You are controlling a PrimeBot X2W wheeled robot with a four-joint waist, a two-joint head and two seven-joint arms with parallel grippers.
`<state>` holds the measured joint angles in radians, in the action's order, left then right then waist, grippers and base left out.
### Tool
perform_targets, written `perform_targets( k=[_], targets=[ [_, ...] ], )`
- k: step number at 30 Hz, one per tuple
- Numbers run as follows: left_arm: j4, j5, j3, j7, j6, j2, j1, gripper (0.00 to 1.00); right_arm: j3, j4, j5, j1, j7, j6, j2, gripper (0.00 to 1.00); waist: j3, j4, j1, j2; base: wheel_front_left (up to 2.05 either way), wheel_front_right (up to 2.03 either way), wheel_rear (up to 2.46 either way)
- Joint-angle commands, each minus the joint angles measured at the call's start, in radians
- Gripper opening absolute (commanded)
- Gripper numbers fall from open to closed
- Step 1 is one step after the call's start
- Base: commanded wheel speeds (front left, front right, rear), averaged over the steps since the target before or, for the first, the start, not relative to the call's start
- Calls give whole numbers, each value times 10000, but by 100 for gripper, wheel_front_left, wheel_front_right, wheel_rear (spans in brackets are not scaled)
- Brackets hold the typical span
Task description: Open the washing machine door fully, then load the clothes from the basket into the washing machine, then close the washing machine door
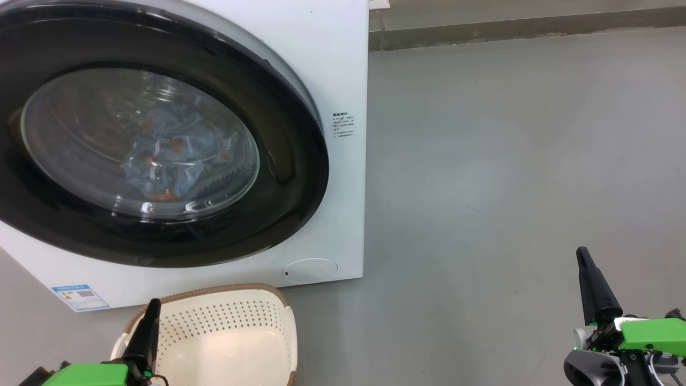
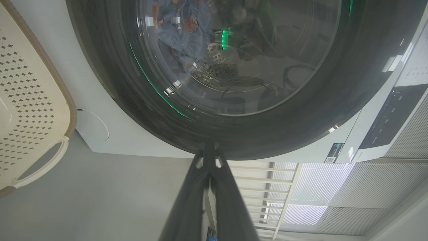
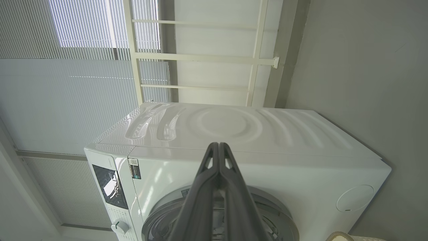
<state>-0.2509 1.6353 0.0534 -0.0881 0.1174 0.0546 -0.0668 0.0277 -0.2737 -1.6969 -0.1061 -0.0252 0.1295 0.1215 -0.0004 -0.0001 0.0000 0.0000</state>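
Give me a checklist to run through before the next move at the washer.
1. Door shut against the washer front: ok. Latch engaged: cannot tell.
2. Clothes inside, behind the glass: ok.
3. Basket empty: ok for the part in view.
4. No fabric caught along the visible door rim: ok.
5. Left gripper shut, holding nothing: ok.
6. Right gripper shut, clear of the washer: ok.
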Motion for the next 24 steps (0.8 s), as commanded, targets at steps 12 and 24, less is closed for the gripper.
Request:
perform_targets(
  k=[12, 24],
  targets=[
    [206, -55, 360, -46, -38, 148, -439, 0, -167, 291, -2, -58, -58, 12, 57, 0, 0, 0, 0, 0, 0, 0, 0],
    [206, -66, 373, -56, -39, 138, -440, 0, -163, 290, 1, -58, -61, 12, 54, 0, 0, 0, 0, 0, 0, 0, 0]
  ],
)
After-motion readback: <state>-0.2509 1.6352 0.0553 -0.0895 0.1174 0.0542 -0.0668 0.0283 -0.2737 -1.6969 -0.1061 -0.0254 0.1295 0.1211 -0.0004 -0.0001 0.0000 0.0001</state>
